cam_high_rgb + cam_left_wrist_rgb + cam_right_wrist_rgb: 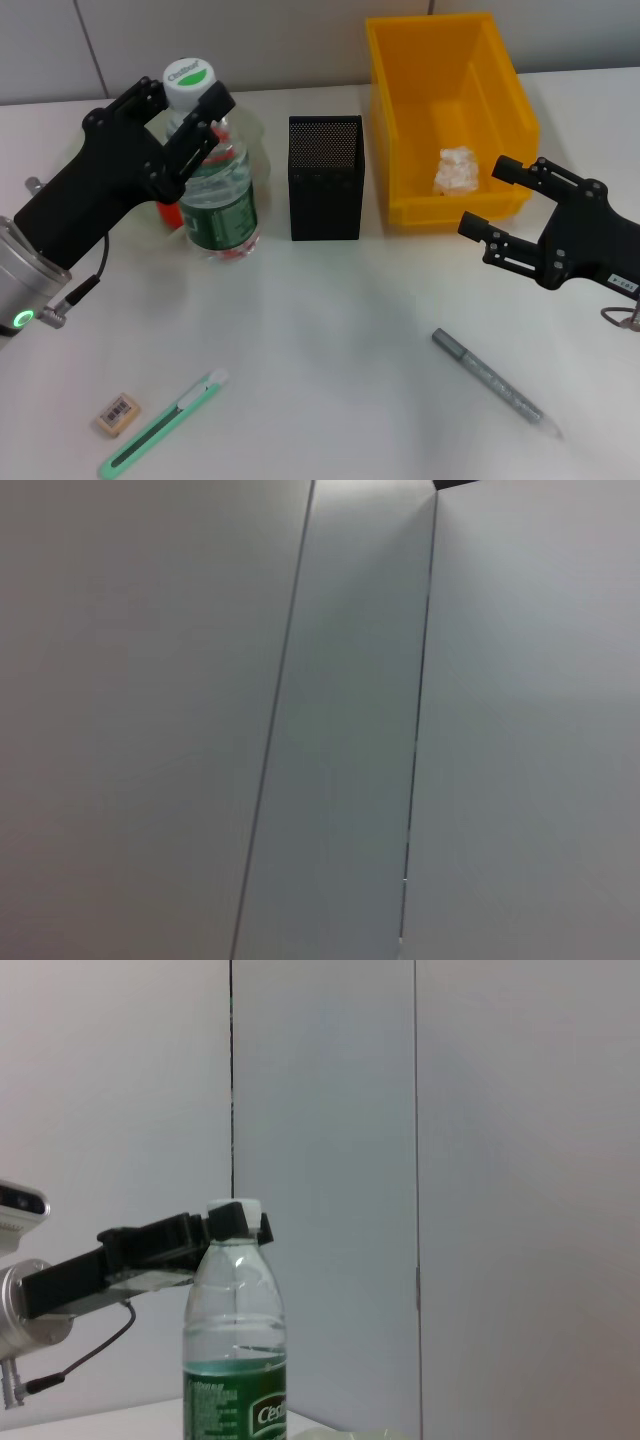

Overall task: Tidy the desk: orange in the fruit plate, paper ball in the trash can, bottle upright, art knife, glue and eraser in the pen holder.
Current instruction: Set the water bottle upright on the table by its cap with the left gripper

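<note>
The clear water bottle (220, 200) with a green label and white cap stands upright at the back left. My left gripper (186, 108) is closed around its neck just under the cap. The right wrist view also shows the bottle (235, 1350) and the left gripper (238, 1223). Something orange-red (168, 214) shows behind the bottle, mostly hidden. The paper ball (455, 170) lies in the yellow bin (400, 110). My right gripper (497, 200) is open and empty, in front of the bin. The green art knife (165, 425), the eraser (118, 414) and a grey glue stick (490, 385) lie on the desk's front.
The black mesh pen holder (325, 190) stands between the bottle and the bin. The left wrist view shows only wall panels. The left arm's cable hangs near the desk's left edge.
</note>
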`<state>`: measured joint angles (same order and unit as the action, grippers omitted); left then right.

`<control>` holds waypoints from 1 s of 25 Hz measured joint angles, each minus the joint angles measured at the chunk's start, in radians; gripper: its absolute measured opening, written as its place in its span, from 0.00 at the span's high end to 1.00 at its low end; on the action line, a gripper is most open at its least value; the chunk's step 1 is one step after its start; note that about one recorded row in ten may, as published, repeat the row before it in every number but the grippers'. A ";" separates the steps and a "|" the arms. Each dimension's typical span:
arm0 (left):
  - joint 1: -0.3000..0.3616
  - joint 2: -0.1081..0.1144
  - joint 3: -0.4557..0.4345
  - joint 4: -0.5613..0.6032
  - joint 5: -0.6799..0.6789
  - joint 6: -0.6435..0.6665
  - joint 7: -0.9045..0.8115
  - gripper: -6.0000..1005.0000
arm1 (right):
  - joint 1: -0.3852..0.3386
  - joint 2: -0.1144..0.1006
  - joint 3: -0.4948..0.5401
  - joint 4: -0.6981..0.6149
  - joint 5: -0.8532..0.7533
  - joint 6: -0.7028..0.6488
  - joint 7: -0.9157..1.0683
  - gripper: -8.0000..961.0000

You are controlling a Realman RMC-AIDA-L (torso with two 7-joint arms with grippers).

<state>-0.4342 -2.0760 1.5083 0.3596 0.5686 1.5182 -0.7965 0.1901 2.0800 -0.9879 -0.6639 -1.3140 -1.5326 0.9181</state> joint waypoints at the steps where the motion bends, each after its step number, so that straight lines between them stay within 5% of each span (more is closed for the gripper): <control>1: 0.000 0.000 0.000 -0.003 -0.003 0.000 0.002 0.49 | 0.000 0.000 0.000 0.000 0.000 0.000 0.000 0.20; 25: -0.007 -0.004 0.002 -0.121 -0.064 -0.042 0.085 0.48 | -0.007 0.002 0.000 -0.058 -0.001 -0.001 0.026 0.20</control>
<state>-0.4412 -2.0800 1.5101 0.2385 0.5042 1.4760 -0.7112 0.1835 2.0817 -0.9879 -0.7214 -1.3148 -1.5341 0.9445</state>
